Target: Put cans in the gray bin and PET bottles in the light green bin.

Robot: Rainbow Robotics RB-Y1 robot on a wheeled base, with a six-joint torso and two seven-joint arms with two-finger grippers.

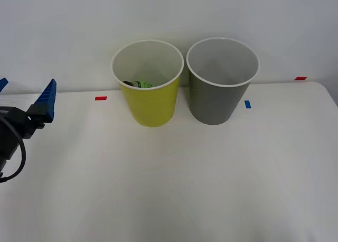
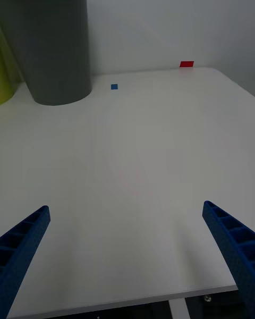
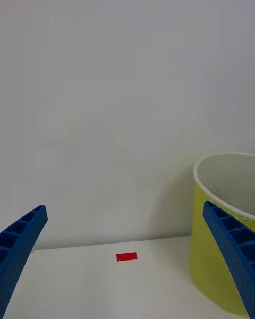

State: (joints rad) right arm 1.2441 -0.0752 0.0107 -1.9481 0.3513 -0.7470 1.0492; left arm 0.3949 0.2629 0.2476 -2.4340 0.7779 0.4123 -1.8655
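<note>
Sorting status: the PET bottle (image 1: 140,84) lies down inside the light green bin (image 1: 150,107), its green label and black cap peeking over the near rim; no can is visible on the white table (image 1: 169,189), and judging from that the job looks close to done.
Gray bin: the gray bin (image 1: 219,99) stands upright just beside the light green one, on its right, and what shows of its inside holds nothing (the bottom is hidden from the front view).
Left gripper: the left gripper (image 1: 26,102) hovers at the table's left edge, well apart from both bins, fingers spread wide and holding nothing; its wrist view looks past a red tape mark (image 3: 126,256) to the white wall.
Right gripper: the right gripper (image 2: 127,255) hangs low over the table's near right part, blue fingers (image 2: 21,242) splayed and carrying nothing, with the gray bin far ahead.
Tipping risk: the bins are tall and taper to a narrow foot, so a sideways sweep of the left arm towards the middle would probably topple the green one and spill the bottle.
Neighbour risk: the bins stand so close that a knock to one likely shoves the other.
Missed item risk: a can beyond these views would go unsorted.
</note>
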